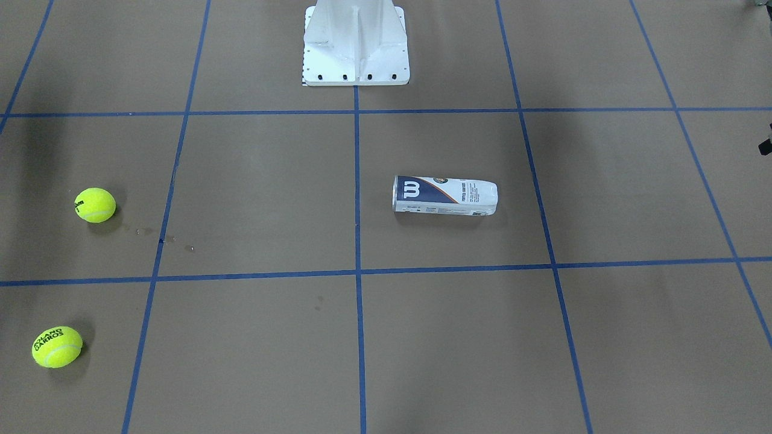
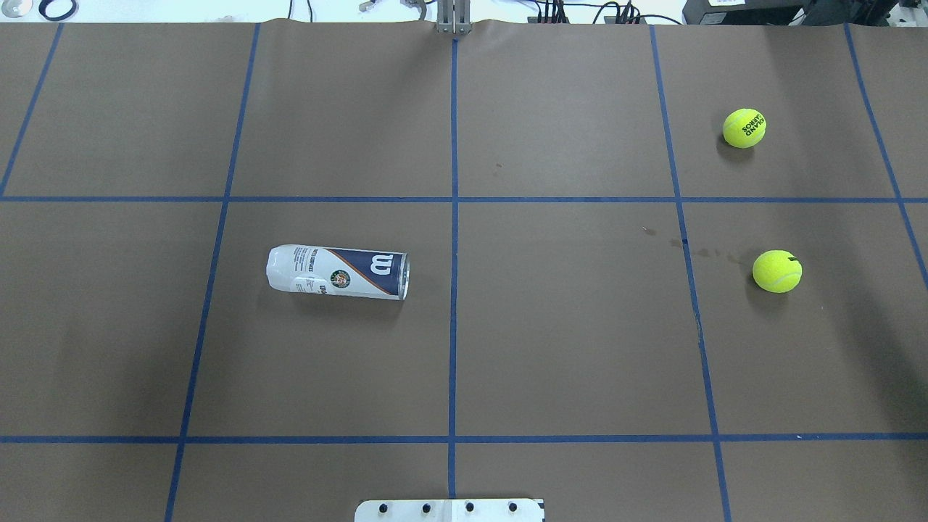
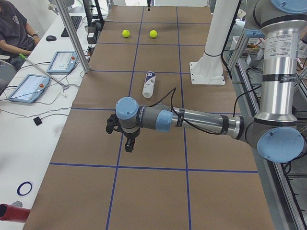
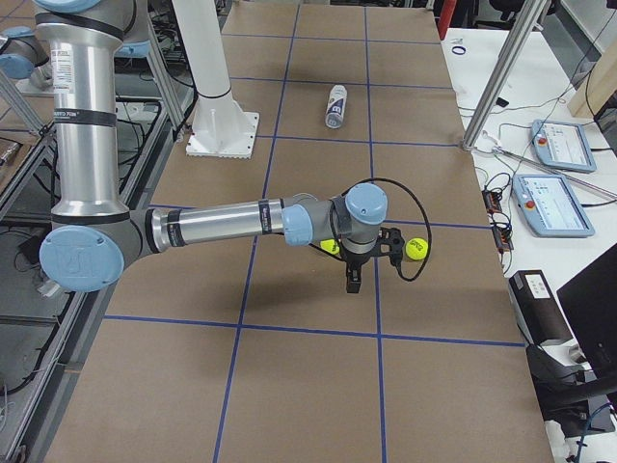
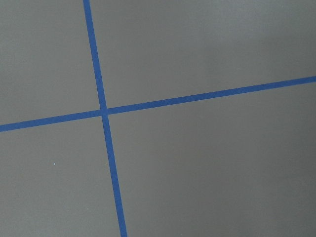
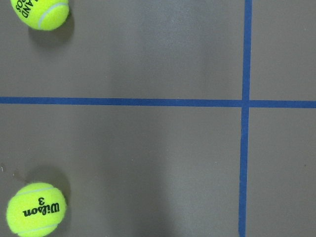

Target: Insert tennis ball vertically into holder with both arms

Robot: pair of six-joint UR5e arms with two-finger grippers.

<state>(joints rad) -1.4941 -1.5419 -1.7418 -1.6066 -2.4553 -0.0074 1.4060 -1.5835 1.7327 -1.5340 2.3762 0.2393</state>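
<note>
Left end effector (image 3: 129,147), black and two-fingered, hangs fingers-down over the brown paper-covered bench (image 2: 580,348), touching nothing. Its fingers are spread. Behind it the grey left arm (image 3: 201,122) runs level from a bent elbow, its upper part upright. Right end effector (image 4: 353,282) hangs the same way, its fingers also spread, well above the bench, off to the side of two yellow-green felt balls: the Roland Garros tennis ball (image 2: 744,128) and the Wilson tennis ball (image 2: 777,271). The clear plastic cylindrical holder (image 2: 337,272), white-and-navy labelled, lies on its side in the left half, well apart from both balls.
</note>
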